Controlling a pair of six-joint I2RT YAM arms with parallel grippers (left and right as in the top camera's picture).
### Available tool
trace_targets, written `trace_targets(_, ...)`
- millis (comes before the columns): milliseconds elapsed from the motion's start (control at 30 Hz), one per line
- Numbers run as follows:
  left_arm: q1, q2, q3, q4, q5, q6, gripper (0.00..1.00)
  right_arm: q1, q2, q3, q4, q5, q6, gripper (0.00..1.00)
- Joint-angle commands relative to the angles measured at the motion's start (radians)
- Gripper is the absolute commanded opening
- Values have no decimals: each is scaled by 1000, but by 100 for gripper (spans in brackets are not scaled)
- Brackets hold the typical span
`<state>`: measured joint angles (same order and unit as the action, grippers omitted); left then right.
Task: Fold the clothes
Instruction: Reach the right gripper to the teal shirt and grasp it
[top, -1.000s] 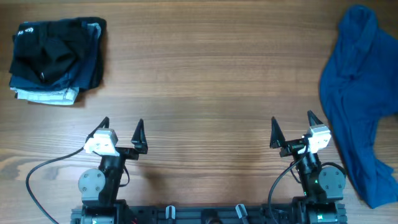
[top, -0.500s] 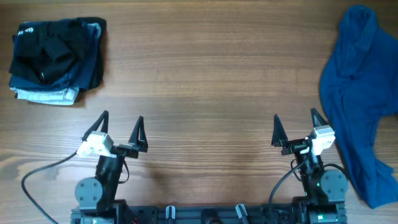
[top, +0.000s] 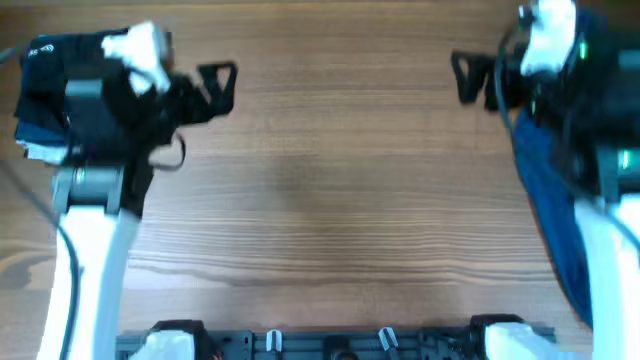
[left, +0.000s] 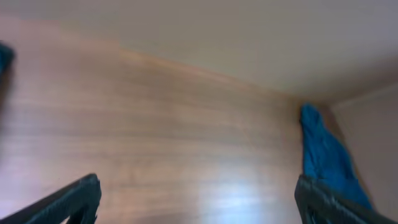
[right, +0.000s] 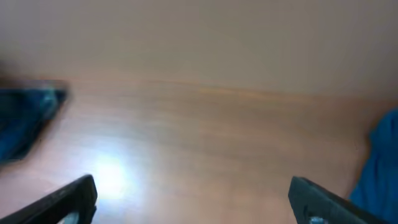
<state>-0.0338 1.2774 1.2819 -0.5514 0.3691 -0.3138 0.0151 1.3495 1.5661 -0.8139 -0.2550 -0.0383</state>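
Wooden table (top: 330, 180): brown planks with a long grain fill your overhead view. The middle of the table, between the two arms, is bare wood.
Blue shirt (top: 535, 180): you will find it at the table's right edge. It is a plain medium-blue heap, wrinkled and unfolded, running from the far right corner down toward the near edge. The right arm hides much of it from above. Neither gripper touches it.
Right arm (top: 610, 260): your white link runs up the table's right side, above the shirt, with its wrist over the far right corner. It is blurred in the overhead view.
Left arm (top: 85, 260): your other white link runs up the table's left side, with its wrist over the far left corner. It is blurred too.
Folded stack (top: 40, 80): black and navy garments lie on a pale bottom layer at the table's far left corner. The left wrist partly covers them.
Left gripper (left: 198, 182): spread wide and holding nothing. In your left wrist view the two dark fingertips sit at the bottom corners with bare table between them. The shirt shows as a blue strip at the table's far right.
Right gripper (right: 193, 182): also spread wide and holding nothing, with bare table between its fingertips. In your right wrist view the stack is a dark blur at the table's left. The shirt is just visible at the table's right.
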Motion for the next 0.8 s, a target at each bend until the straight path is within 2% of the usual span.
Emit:
trace_targets(0, -61, 158, 85, -28, 26, 38, 100, -10, 159, 152, -77, -19, -173, 100)
trace_targets(67, -65, 233, 85, 2, 51, 6, 100, -38, 200, 151, -58, -8, -153, 100)
trace_targets(133, -68, 296, 85, 1, 64, -52, 100, -136, 257, 151, -21, 76, 0, 100)
trace_targets(200, -79, 351, 85, 4, 69, -64, 100, -253, 323, 151, 8, 74, 101, 100)
trace_targets(367, -129, 435, 85, 45, 68, -63, 100, -441, 542, 148, 42, 115, 150, 94)
trace_targets(500, -146, 438, 85, 54, 25, -60, 100, -479, 698, 148, 37, 82, 176, 91)
trace_targets(533, -145, 438, 85, 54, 22, -60, 99, -479, 727, 148, 37, 83, 173, 88)
trace_targets(600, -146, 438, 85, 54, 22, -61, 99, -479, 756, 138, 35, 141, 212, 83)
trace_targets(667, -146, 438, 85, 54, 18, -61, 100, -480, 769, 127, 35, 245, 285, 82)
trace_targets(767, -146, 439, 85, 50, -17, -61, 99, -480, 771, 127, 66, 256, 286, 78)
